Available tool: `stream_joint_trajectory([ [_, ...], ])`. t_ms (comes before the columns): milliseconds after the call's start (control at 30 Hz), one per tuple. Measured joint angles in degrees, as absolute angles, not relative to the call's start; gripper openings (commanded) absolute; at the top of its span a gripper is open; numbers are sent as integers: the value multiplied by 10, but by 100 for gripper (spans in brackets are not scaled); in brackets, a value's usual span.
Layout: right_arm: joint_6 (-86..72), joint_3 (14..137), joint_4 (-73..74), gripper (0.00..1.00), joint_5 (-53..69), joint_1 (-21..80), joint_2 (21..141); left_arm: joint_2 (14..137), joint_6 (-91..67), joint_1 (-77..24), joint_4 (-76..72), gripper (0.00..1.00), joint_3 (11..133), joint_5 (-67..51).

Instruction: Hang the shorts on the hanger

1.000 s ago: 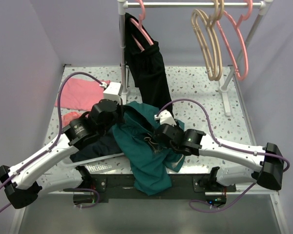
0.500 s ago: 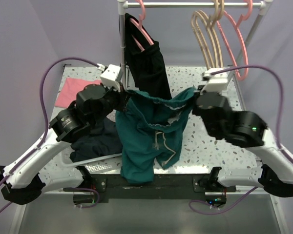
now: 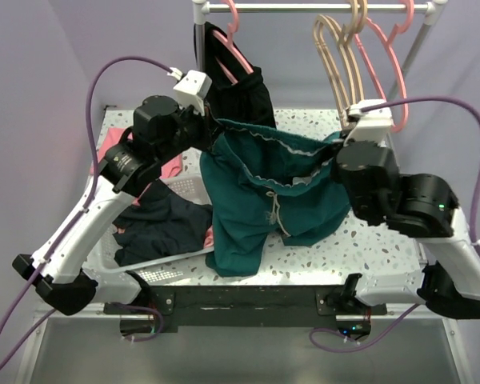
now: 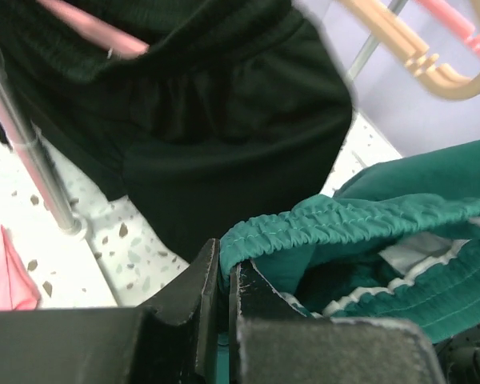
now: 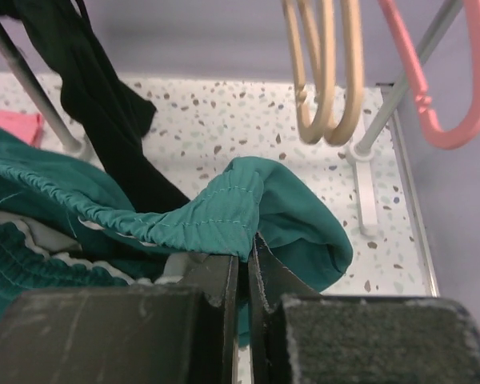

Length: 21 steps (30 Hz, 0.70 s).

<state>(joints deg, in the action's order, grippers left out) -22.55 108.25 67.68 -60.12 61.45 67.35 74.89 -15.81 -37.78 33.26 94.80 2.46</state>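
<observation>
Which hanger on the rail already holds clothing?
The leftmost pink hanger, carrying the black garment; the tan hanger and right pink hanger hang bare.

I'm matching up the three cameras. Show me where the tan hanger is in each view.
Top external: hanger hanging on the rail, upper right of centre.
Left wrist: hanger in the top right corner.
Right wrist: hanger at top centre.
Shared landmark: the black garment hanging left of it in all three.
</observation>
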Motion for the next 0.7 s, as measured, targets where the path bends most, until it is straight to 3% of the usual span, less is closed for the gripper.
stream_joint_trajectory([
  [133, -272, 940, 673, 0, -558, 605, 654, 733, -163, -359, 308, 0, 870, -20],
  [333, -317, 675, 630, 2, -423, 519, 637, 700, -185, -358, 254, 0, 651, -91],
  [367, -320, 653, 623, 15, -404, 508, 637, 700, -190, -358, 248, 0, 624, -97],
  [467, -323, 630, 608, 40, -355, 491, 638, 701, -212, -358, 227, 0, 541, -120],
  [567, -319, 660, 594, 55, -316, 491, 638, 700, -236, -358, 202, 0, 509, -128],
  [700, -303, 737, 582, 64, -289, 491, 632, 700, -263, -358, 164, 0, 506, -125],
])
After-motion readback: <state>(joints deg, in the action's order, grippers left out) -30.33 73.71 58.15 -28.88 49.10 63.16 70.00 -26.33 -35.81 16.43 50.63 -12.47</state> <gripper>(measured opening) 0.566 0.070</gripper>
